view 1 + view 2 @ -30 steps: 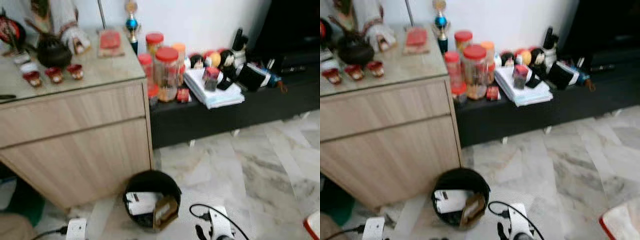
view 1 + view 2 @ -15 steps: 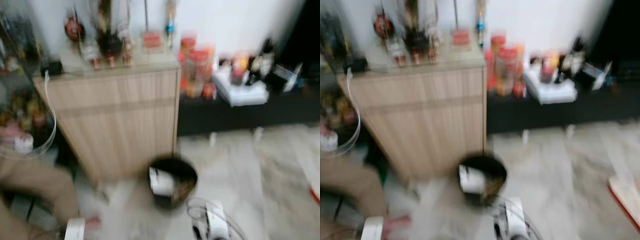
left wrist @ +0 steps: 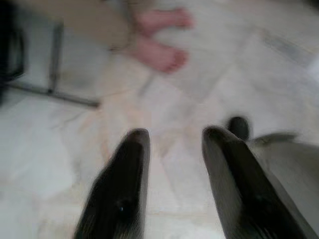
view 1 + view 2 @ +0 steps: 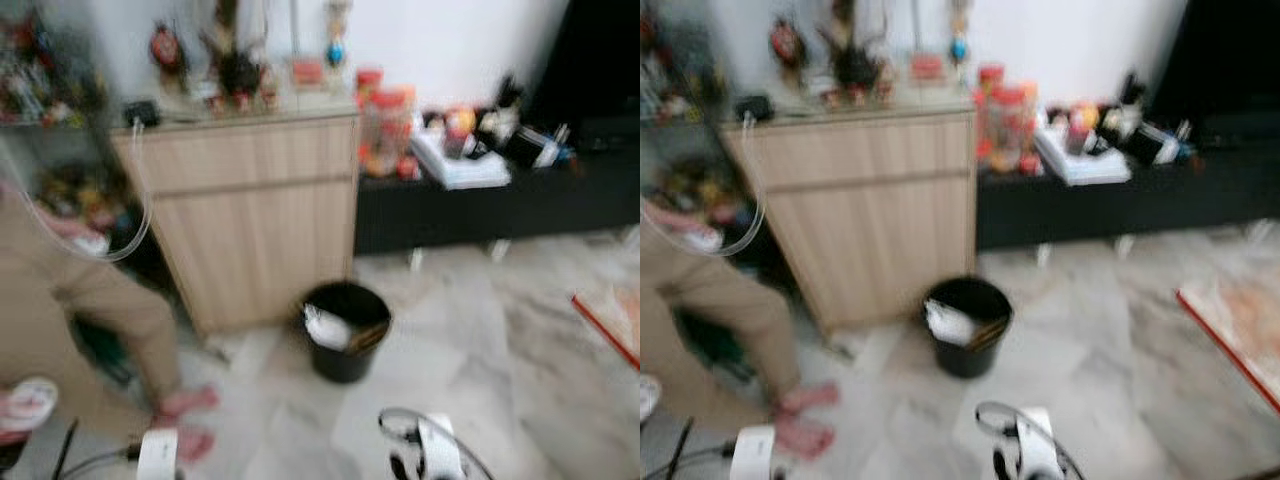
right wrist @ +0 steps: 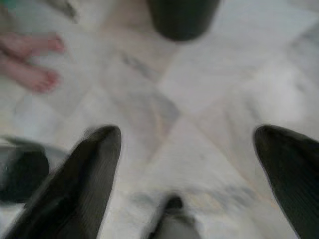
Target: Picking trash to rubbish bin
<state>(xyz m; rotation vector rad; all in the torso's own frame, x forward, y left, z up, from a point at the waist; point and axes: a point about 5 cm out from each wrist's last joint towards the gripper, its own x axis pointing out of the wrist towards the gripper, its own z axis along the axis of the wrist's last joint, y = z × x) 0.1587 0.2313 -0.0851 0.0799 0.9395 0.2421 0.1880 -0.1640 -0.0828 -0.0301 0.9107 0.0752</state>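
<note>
The black rubbish bin (image 4: 345, 343) stands on the marble floor by the corner of the wooden cabinet (image 4: 250, 210). Crumpled white trash (image 4: 325, 328) and a brown piece (image 4: 368, 338) lie inside it. In the left wrist view my left gripper (image 3: 172, 134) is open over bare floor, with nothing between its fingers. My right gripper (image 5: 187, 132) is open wide above the floor, and the bin (image 5: 182, 17) is a short way ahead of it. Both arms hang low at the bottom of the blurred eye views.
A person in beige trousers (image 4: 70, 300) stands barefoot at the left, feet (image 4: 185, 420) near my left arm. A low black bench (image 4: 490, 200) with jars and papers runs right of the cabinet. A red-edged table stands at the right.
The camera has pulled back and swung left, so the bin looks smaller and farther off. The person has come into view at the left. The pictures are blurred by motion.
</note>
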